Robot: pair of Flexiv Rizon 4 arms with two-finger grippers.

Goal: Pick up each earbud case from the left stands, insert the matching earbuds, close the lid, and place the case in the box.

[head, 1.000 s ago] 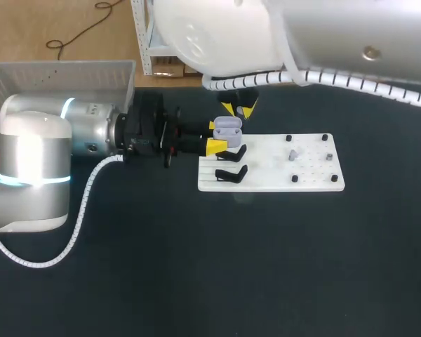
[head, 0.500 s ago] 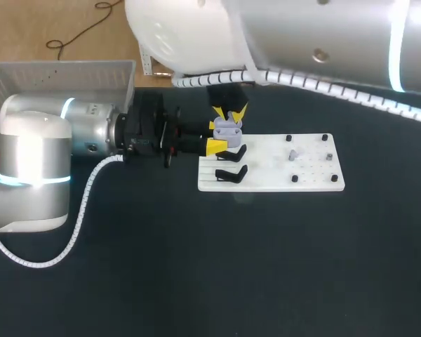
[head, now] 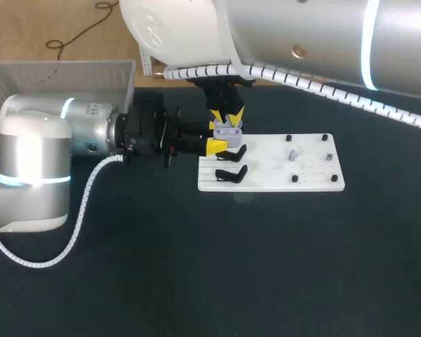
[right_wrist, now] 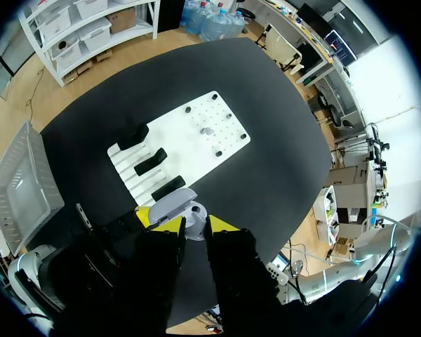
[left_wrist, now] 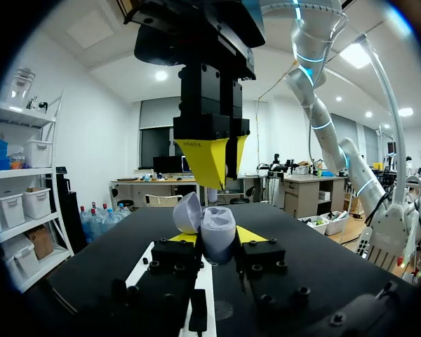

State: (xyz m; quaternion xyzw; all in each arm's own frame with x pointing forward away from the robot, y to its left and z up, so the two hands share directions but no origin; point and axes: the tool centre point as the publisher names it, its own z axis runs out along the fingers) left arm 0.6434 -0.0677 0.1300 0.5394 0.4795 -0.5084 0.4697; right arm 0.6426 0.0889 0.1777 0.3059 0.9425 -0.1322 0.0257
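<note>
"Between the yellow tips of our left gripper (head: 217, 135) sat the lavender earbud case (left_wrist: 216, 232), clamped from both sides, with its lid (left_wrist: 187, 213) swung open. What worried us there?"

"Our right gripper (right_wrist: 194, 226) hung straight above the open case, very near it. It was clenched on an earbud, not released. We judged that a push down slightly off the well would jam against the rim or tip the case in the left grip. An earbud let go too high would likely bounce off onto the table (head: 231, 267)."

"And the lid?"

"It stood up just beside the way down, so we thought a sideways drift could knock it shut or strain its hinge."

"What of the surface?"

"It was a dark, flat table. Under and ahead of the left gripper lay the white board (head: 295, 172), with the black stands (head: 231, 173) at its near end. A small grey piece (head: 292, 154) lay further ahead, too small for us to name. The grey box (head: 63, 64) waited behind the left gripper, beside its arm and well apart from the case."

"Had we room to work?"

"It was tight at the case. Both grippers crowded one spot, so we reckoned that a swing by either arm, with the other so close, could bring them together"
</note>
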